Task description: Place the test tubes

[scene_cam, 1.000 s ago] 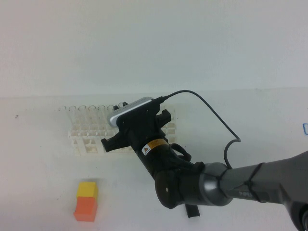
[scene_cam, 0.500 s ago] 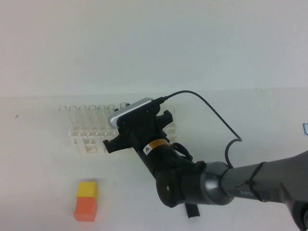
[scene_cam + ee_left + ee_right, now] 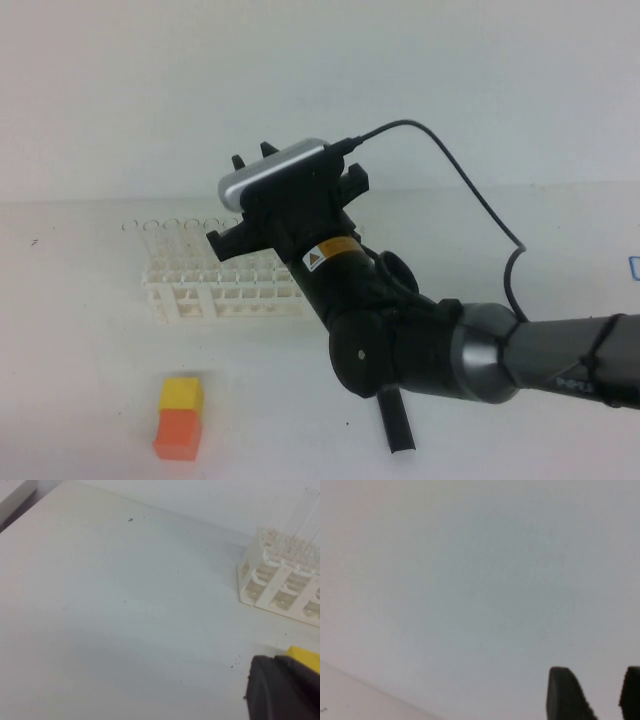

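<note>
A white test tube rack (image 3: 222, 293) stands on the table left of centre, with several clear test tubes (image 3: 172, 238) upright in its back row. My right gripper (image 3: 253, 156) is raised above the rack's right end, pointing at the back wall. It is open with nothing between its fingers (image 3: 564, 692); the right wrist view shows only the bare wall past the gripper (image 3: 596, 696). My left gripper (image 3: 280, 687) is a dark shape low over the table, some way from the rack (image 3: 280, 582). The arm hides the rack's right end in the high view.
A yellow block behind an orange block (image 3: 180, 415) sits near the table's front left; its yellow edge (image 3: 306, 658) shows just behind the left gripper. A black cable (image 3: 480, 200) loops from the right wrist camera. The white wall rises behind the rack.
My right gripper has lifted from down at the rack to well above it and now points at the wall. The rack and blocks have not moved.
</note>
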Motion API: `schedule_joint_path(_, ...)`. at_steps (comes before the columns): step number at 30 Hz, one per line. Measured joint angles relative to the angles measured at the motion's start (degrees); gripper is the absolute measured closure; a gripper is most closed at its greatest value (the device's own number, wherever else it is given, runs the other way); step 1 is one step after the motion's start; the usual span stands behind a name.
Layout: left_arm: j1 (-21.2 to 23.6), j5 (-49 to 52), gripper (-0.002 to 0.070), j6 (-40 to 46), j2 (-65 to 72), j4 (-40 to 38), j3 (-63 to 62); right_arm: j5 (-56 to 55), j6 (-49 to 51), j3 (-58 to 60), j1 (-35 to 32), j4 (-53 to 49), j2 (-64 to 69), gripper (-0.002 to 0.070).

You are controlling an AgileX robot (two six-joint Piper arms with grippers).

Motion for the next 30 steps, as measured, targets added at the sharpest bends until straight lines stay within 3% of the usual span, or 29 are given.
schedule_joint_path(5,0.0,0.0,0.0676,0.0,0.0,0.0,0.0,-0.2,-5.4,0.0,0.0,0.77,-4.25,0.0446)
schedule_joint_path(9,0.0,0.0,0.0676,0.0,0.0,0.0,0.0,-0.09,-14.93,1.15,0.27,0.75,-11.5,0.0598)
schedule_joint_path(12,0.0,0.0,0.0676,0.0,0.0,0.0,0.0,-0.09,-20.14,4.28,0.47,-1.03,-18.83,0.0653)
schedule_joint_path(23,0.0,0.0,0.0676,0.0,0.0,0.0,0.0,3.42,-23.09,22.22,-0.13,-12.45,-46.86,0.0676)
schedule_joint_path(30,0.0,0.0,0.0676,0.0,0.0,0.0,0.0,14.33,-23.09,33.9,-8.53,-14.43,-61.22,0.0677)
